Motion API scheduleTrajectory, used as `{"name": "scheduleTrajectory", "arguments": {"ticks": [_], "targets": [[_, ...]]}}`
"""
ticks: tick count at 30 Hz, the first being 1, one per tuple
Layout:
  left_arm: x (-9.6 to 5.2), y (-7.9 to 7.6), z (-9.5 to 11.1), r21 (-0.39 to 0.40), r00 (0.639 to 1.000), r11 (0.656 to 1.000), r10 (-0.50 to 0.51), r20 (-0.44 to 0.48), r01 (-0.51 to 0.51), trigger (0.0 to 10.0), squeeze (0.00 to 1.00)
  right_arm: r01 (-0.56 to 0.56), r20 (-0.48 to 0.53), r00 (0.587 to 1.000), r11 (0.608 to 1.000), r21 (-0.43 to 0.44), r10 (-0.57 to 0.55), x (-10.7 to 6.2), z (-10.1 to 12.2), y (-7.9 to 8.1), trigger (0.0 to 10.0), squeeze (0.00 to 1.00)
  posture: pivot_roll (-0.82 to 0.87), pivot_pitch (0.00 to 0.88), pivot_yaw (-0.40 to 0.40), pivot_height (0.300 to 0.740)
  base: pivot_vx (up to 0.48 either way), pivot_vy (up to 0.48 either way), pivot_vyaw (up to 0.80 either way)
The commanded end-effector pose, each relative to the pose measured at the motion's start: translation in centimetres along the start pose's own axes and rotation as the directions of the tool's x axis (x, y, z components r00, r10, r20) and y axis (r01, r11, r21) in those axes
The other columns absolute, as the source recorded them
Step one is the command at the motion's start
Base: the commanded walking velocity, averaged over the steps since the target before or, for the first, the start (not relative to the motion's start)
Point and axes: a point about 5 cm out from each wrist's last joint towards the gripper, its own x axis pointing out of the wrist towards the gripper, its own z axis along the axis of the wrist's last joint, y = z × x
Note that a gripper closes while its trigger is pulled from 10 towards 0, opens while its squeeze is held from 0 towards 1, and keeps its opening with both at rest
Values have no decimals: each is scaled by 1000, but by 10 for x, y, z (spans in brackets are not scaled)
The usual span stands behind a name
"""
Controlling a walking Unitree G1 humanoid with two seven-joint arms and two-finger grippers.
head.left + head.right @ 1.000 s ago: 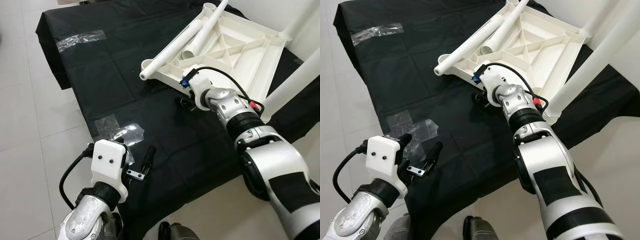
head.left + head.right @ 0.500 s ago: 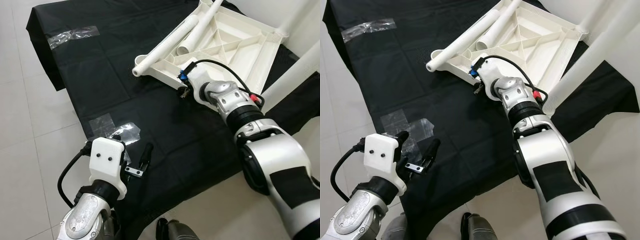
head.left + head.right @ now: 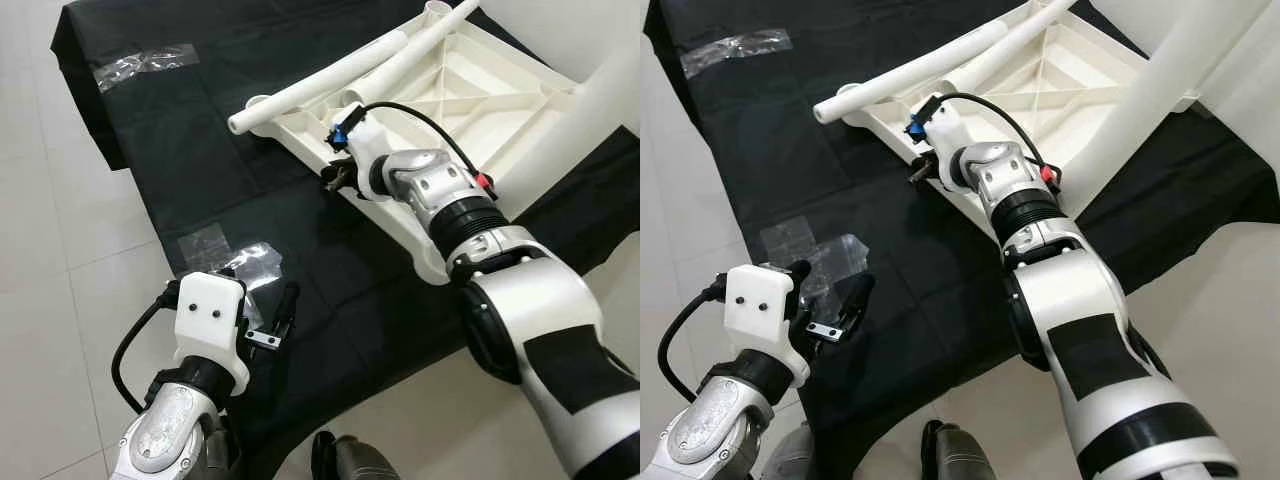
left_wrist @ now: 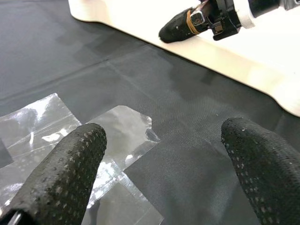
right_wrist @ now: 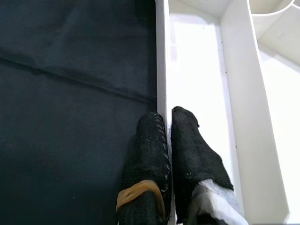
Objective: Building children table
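Right gripper [image 5: 167,136] pinches the upturned tabletop [image 3: 500,95] rim; left gripper [image 4: 164,159] spread, idle (loose leg [image 3: 330,80] unfitted).

White plastic on black cloth, over pale floor tiles

The upturned table top [image 3: 470,95] and its legs [image 3: 330,82] are plain white; the cloth [image 3: 200,130] beneath is matt black, patched with clear, glinting tape [image 3: 235,255]. The left gripper [image 4: 164,154] has black fingers [image 4: 65,168] with a dotted texture and a white camera housing [image 3: 210,320]. The right gripper [image 5: 166,140] has knit-textured black fingers [image 5: 150,145], one with a tan band. The arms [image 3: 540,330] are silver and black.
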Motion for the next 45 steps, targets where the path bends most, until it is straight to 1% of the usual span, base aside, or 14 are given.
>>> {"name": "scheduleTrajectory", "arguments": {"ticks": [1,10,11,13,14,15,21,25,26,28,30,36,40,45], "targets": [[-1,1,-4,1,1000,1000,13,-17,-13,10000,0,-68,6,998,998,-14,68,4,0,11,0,0,5,263,-152,740,0,0,0],[0,2,-5,7,1000,1000,16,-19,-16,10000,0,-131,34,991,991,-32,132,6,10,28,0,0,2,252,-143,740,0,0,0],[1,2,-5,8,1000,1000,16,-17,-16,10000,0,-132,38,990,991,-31,133,7,10,30,10000,0,3,249,-142,740,0,0,0],[1,2,-5,9,1000,1000,16,-16,-16,10000,0,-131,41,990,991,-29,132,7,11,32,10000,0,3,249,-142,740,0,0,0],[2,2,-5,10,1000,1000,16,-16,-16,10000,0,-128,45,991,991,-27,129,8,11,33,10000,122,3,249,-142,740,0,0,0],[2,1,-5,10,1000,1000,16,-15,-15,10000,0,-128,54,990,991,-26,129,8,12,35,10000,1000,1,240,-144,740,0,0,0],[3,1,-5,9,1000,1000,15,-13,-15,10000,0,-113,124,986,994,-6,113,6,22,42,10000,1000,2,236,-143,740,0,0,0],[3,1,-5,8,1000,1000,15,-13,-15,10000,0,-111,275,955,994,-7,108,-4,42,48,10000,1000,2,236,-143,740,0,0,0],[4,1,-6,9,1000,1000,15,-12,-15,10000,0,-121,332,937,992,19,108,-9,50,49,10000,0,4,231,-142,740,0,0,0],[4,1,-6,8,1000,1000,16,-10,-16,10000,0,-130,396,912,991,29,108,-14,59,50,10000,0,1,227,-143,740,0,0,0],[5,2,-6,9,1000,1000,17,-9,-17,10000,0,-180,539,836,979,92,103,-28,77,50,10000,0,0,229,-139,740,0,0,0],[6,2,-6,13,1000,1000,16,-5,-16,10000,0,-323,652,736,941,99,184,-46,82,63,10000,0,0,225,-141,740,0,0,0],[9,5,-6,21,1000,999,26,7,-26,10000,0,-581,677,603,814,10,422,-71,52,83,10000,0,4,211,-138,740,0,0,0],[12,7,-5,25,1000,999,25,16,-25,10000,0,-674,578,609,738,17,543,-86,-3,82,10000,0,0,203,-128,740,0,0,0]]}}
